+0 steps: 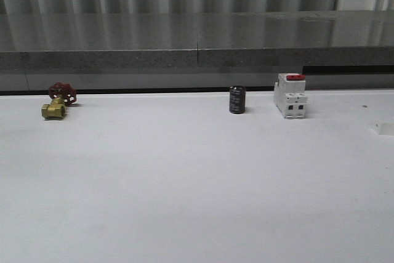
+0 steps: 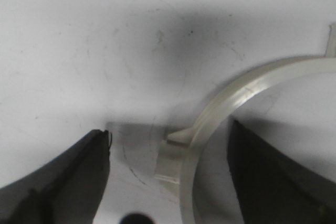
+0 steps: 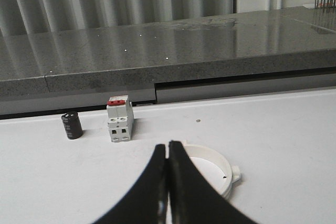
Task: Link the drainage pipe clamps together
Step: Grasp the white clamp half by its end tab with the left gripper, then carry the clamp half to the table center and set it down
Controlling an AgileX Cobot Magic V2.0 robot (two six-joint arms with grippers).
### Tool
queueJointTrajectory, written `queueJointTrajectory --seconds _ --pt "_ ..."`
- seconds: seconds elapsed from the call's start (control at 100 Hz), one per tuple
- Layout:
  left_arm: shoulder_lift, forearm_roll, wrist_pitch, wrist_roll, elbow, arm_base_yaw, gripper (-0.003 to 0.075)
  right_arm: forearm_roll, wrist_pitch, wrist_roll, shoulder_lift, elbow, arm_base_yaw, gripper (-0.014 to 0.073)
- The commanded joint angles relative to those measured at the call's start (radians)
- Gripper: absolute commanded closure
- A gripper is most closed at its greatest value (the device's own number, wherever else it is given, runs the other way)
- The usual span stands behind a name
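Note:
In the left wrist view a white curved drainage pipe clamp [image 2: 236, 95] lies on the white table, with a flanged lug [image 2: 173, 153] sticking out of its outer side. My left gripper [image 2: 170, 129] is open and straddles the clamp's wall, one dark finger [image 2: 79, 182] outside the curve and the other [image 2: 273, 182] inside it, neither touching. In the right wrist view my right gripper [image 3: 168, 145] is shut, with nothing seen between its fingers. Just beyond its tips, another white clamp [image 3: 216, 157] with a side lug [image 3: 235, 173] lies on the table, partly hidden by the fingers.
Along the table's far edge stand a brass valve with a red handwheel [image 1: 56, 103], a black cylinder [image 1: 237, 100] and a white breaker with a red top [image 1: 291, 95]. A grey ledge [image 1: 197, 41] runs behind them.

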Motion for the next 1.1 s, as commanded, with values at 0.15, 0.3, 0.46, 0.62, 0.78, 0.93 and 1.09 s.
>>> queueJointTrajectory --seconds 0.15,0.3,0.46,0.62,0.78,0.93,1.09 --pt "-0.05 -0.006 -0.021 0.0 -0.027 0.001 0.0573 -0.001 -0.082 -0.004 -0.019 -0.019 -0.005 0.0661" --pt "-0.05 -0.006 0.009 0.0 -0.027 0.001 0.0731 -0.001 -0.082 -0.004 -0.019 -0.019 -0.005 0.0661" --pt "-0.072 -0.07 0.044 0.0 -0.027 -0.002 0.0741 -0.001 -0.082 -0.004 -0.019 -0.019 -0.005 0.0661" --pt "-0.121 -0.145 0.113 0.0 -0.027 -0.032 0.0741 -0.001 -0.082 -0.004 -0.019 -0.019 -0.005 0.0661" --pt "-0.185 -0.213 0.169 -0.012 -0.027 -0.114 0.0741 -0.001 -0.082 -0.004 -0.019 -0.019 -0.005 0.0661" --pt "-0.243 -0.215 0.173 -0.109 -0.027 -0.245 0.0741 -0.001 -0.082 -0.004 -0.019 -0.019 -0.005 0.0661" --pt "-0.248 -0.212 0.164 -0.193 -0.027 -0.422 0.0741 -0.001 -0.082 -0.004 -0.019 -0.019 -0.005 0.0661"
